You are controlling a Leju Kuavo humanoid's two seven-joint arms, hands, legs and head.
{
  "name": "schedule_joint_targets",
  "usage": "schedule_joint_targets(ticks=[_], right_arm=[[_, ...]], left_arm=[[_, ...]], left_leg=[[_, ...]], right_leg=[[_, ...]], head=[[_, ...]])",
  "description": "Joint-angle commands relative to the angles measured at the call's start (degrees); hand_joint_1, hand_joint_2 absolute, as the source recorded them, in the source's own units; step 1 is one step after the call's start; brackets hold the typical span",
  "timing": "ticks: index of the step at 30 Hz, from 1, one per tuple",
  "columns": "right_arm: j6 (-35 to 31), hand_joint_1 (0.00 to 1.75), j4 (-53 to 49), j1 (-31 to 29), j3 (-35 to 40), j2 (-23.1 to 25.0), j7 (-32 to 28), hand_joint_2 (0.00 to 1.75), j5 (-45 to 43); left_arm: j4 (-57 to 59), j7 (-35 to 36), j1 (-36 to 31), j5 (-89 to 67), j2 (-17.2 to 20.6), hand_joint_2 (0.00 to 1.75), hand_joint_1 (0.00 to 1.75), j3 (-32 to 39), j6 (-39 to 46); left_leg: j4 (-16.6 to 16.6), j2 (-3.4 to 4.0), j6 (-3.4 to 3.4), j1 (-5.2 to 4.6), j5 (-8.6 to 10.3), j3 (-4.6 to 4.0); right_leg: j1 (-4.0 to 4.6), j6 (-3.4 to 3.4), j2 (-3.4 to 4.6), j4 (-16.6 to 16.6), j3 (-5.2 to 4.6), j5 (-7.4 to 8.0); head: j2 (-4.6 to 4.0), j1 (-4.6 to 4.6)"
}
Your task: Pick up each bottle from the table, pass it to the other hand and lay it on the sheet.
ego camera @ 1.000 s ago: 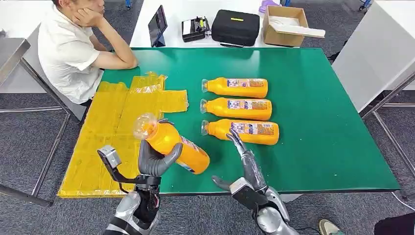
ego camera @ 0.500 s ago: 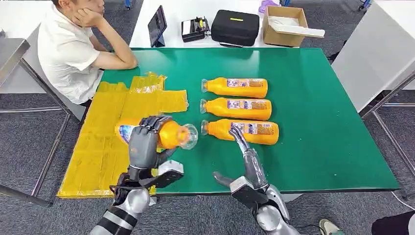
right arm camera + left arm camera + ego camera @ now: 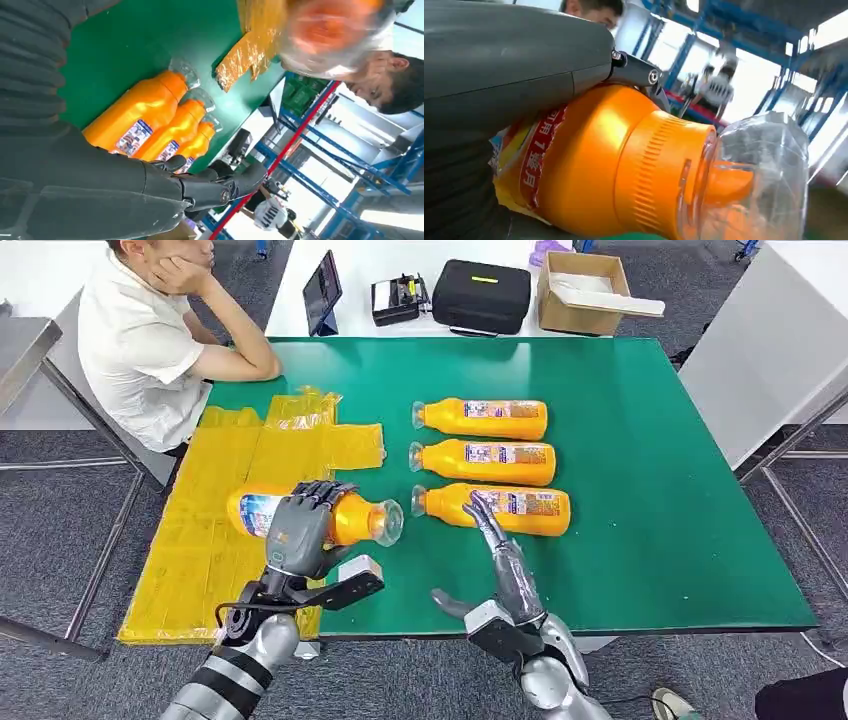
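Held bottle [image 3: 318, 516]: middle hidden under left robot hand [image 3: 300, 530]; label cut short in left wrist view, print partly readable. Nearest lying bottle [image 3: 495, 507]: partly covered by right robot hand [image 3: 497, 550]. Labels on lying bottles too small to read. Seated person [image 3: 150, 340]: cropped by frame's top edge. Yellow sheet [image 3: 225, 510]: part hidden beneath bottle.

I read this as a robotics lab or test hall. I work at a green-topped counter [image 3: 640, 490] on a grey carpeted floor [image 3: 60, 530], with white tables beyond its far edge carrying a dark tablet [image 3: 321, 292], a black zipped equipment case [image 3: 481, 296] and an open cardboard box [image 3: 586, 280]. My wrist views show blue steel racking [image 3: 320, 165] under bright high windows.
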Motion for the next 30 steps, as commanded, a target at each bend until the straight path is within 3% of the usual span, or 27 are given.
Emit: schedule_joint_targets(ticks=[1,8,22,23,24,25,30], right_arm=[[2.08,0.0,5.31,-5.31,-1.15,1.69,-1.56,1.75,-1.52],[2.38,0.0,7.31,-4.95,-1.69,2.9,-2.32,1.75,-1.97],[2.66,0.0,8.34,-4.9,-1.55,3.59,-2.46,1.75,-2.28],[2.66,0.0,8.25,-4.9,-1.52,3.65,-2.47,1.75,-2.31],[2.69,0.0,8.17,-5.01,-1.44,3.73,-2.46,1.75,-2.29],[2.69,0.0,8.09,-5.09,-1.4,3.83,-2.45,1.75,-2.31],[2.69,0.0,9.16,-5.55,-1.07,3.82,-2.33,1.75,-2.51]], left_arm=[[29.74,-1.73,-11.49,-3.55,1.6,1.75,1.75,-1.63,-4.94],[36.02,8.28,-15.92,-7.69,2.0,1.75,1.75,-2.26,-14.9],[37.71,13.15,-17.06,-6.53,1.61,1.75,1.75,0.83,-19.83],[37.62,13.96,-17.02,-6.09,1.31,1.75,1.62,1.69,-19.04],[37.7,14.16,-17.15,-5.88,1.05,1.75,1.34,1.95,-19.4],[37.76,14.23,-17.35,-5.8,0.74,1.75,0.12,2.04,-19.99],[38.68,11.91,-18.17,-4.1,0.14,1.75,0.0,2.8,-27.82]], left_leg=[[-0.05,0.2,-0.03,0.04,-0.02,0.27],[0.01,0.07,-0.03,0.09,0.03,0.16],[-0.04,0.41,-0.05,0.13,-0.03,0.65],[-0.05,0.19,-0.03,0.05,0.04,0.59],[-0.05,0.26,-0.04,0.09,0.03,0.63],[-0.04,0.18,-0.03,0.06,0.05,0.61],[-0.04,0.24,-0.03,0.08,0.03,0.68]], right_leg=[[0.08,-0.19,0.13,-0.07,0.22,0.03],[0.1,-0.15,0.01,-0.01,0.18,-0.02],[0.19,-0.34,0.3,-0.09,0.63,0.04],[0.08,-0.17,0.15,-0.03,0.57,0.04],[0.13,-0.24,0.19,-0.06,0.62,0.05],[0.09,-0.19,0.12,-0.03,0.61,0.04],[0.12,-0.22,0.16,-0.05,0.68,0.05]], head=[[0.0,0.0],[0.0,0.0],[0.0,0.0],[0.0,0.0],[0.0,0.0],[0.0,0.0],[0.0,0.0]])
